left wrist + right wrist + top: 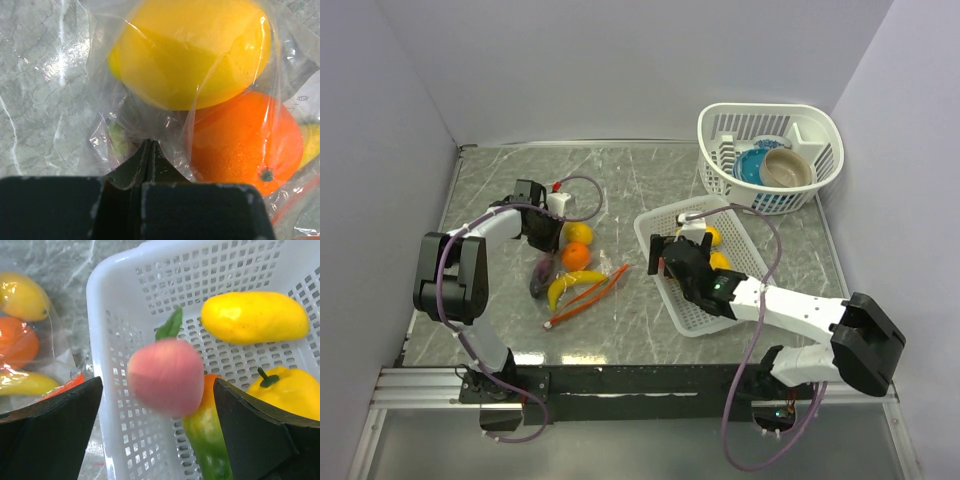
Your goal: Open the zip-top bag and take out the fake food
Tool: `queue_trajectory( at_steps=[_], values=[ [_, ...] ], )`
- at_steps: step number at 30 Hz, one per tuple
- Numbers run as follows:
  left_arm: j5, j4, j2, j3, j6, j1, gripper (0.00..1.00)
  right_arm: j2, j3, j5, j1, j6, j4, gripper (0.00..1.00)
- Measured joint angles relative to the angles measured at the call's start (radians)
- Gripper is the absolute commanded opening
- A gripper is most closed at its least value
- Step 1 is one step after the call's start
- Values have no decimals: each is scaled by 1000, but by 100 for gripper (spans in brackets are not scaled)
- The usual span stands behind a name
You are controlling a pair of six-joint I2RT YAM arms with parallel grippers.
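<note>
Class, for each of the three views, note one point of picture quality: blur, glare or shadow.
Right wrist: the pink fruit is smeared by blur, while the white mesh basket is crisp. Left wrist: white glare streaks the zip-top bag and the table. Top external: even light, only soft shadows.

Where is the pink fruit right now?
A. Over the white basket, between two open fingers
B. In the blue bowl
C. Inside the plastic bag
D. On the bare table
A: the pink fruit sits over the white basket, in the gap between the open fingers of the right gripper.
</note>
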Motion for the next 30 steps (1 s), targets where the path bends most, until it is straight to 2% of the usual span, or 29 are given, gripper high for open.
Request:
queue_trajectory(
  at_steps=[3, 7, 9, 10, 11, 12, 13, 24, 30],
  values=[
    [4, 0, 0, 0, -1, 0, 1, 11, 31, 14, 15, -28, -23, 100],
    [6, 0, 0, 0, -2, 0, 1, 27, 116, 62, 103, -95, -34, 100],
    [6, 0, 0, 0, -7, 0, 1, 20, 126, 71, 163, -145, 3, 79],
    [6, 0, 0, 0, -8, 0, 1, 17, 126, 66, 195, -170, 19, 64],
    [7, 0, 0, 0, -8, 0, 1, 17, 126, 51, 228, -191, 39, 28],
    [7, 0, 0, 0, -9, 0, 1, 21, 126, 27, 255, -206, 51, 9],
    [8, 0, 0, 0, -10, 0, 1, 31, 127, -2, 278, -215, 63, 0],
    [22, 0, 0, 0, -12, 6, 1, 407, 189, -239, 346, -199, 156, 0],
    [26, 0, 0, 0, -12, 16, 1, 516, 283, -292, 348, -210, 175, 0]
  ],
)
